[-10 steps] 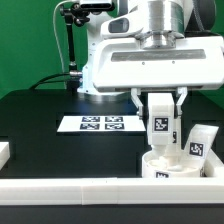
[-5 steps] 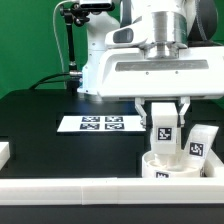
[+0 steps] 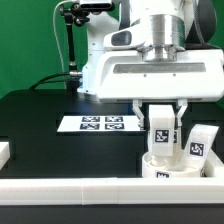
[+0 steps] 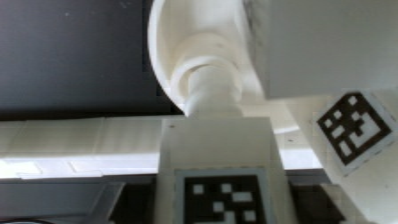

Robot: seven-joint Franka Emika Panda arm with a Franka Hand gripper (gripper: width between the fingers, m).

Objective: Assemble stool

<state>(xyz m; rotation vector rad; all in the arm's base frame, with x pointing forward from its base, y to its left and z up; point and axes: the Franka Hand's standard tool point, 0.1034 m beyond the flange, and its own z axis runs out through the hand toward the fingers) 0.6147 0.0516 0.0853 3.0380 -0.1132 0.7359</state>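
Our claw (image 3: pixel 161 127) pinches a leg (image 3: pixel 160 130) upright, w/ the seat (image 3: pixel 170 167) right below. Vs a sec ago it's turned slightly, so we're prob. screwing the leg in.

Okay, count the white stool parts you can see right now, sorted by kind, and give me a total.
Round white plastic dish-like seat: 1
White rectangular block legs with marker tags: 3, one between the fingers, one just behind it, one at the exterior view's right
Total: 4
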